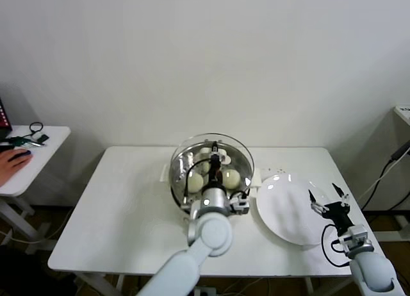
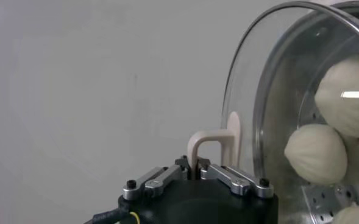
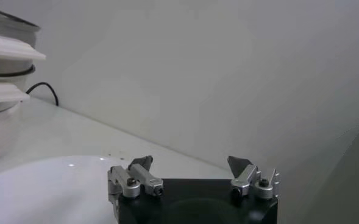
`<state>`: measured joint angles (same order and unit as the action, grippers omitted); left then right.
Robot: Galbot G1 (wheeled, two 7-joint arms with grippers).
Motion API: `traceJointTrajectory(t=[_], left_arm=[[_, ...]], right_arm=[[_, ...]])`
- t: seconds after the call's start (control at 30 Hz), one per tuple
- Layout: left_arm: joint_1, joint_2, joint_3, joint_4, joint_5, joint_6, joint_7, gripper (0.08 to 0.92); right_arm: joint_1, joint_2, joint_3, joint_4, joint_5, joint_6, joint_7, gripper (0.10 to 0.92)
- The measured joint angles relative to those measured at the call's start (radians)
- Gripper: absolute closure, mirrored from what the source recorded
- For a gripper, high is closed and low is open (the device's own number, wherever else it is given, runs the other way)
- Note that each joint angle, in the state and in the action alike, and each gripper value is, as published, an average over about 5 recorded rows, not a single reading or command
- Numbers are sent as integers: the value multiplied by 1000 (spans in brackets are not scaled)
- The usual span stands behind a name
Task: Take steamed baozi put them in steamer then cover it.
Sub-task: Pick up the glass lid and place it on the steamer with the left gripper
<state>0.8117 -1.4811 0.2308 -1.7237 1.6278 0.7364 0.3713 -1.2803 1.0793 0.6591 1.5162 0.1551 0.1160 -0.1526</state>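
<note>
On the white table [image 1: 128, 206] by a bare wall, left tool [image 2: 197, 167] clamps the cover [image 1: 211, 156]; right tool [image 1: 327, 197] gapes.

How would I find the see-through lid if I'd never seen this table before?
Look at the white table, then at the shiny steamer in its middle with pale baozi inside. The cover sits over the pot, with the left hand shut on its cream handle. Unlike the flat white plate beside it, it is clear glass with a metal rim.
</note>
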Motion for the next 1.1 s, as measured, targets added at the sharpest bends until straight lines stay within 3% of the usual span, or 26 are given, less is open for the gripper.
traceJointTrajectory(t=[1.1], left_arm=[[20, -35, -39, 75, -39, 0, -19, 850]], right_arm=[[21, -3, -18, -18, -25, -2, 0, 203]])
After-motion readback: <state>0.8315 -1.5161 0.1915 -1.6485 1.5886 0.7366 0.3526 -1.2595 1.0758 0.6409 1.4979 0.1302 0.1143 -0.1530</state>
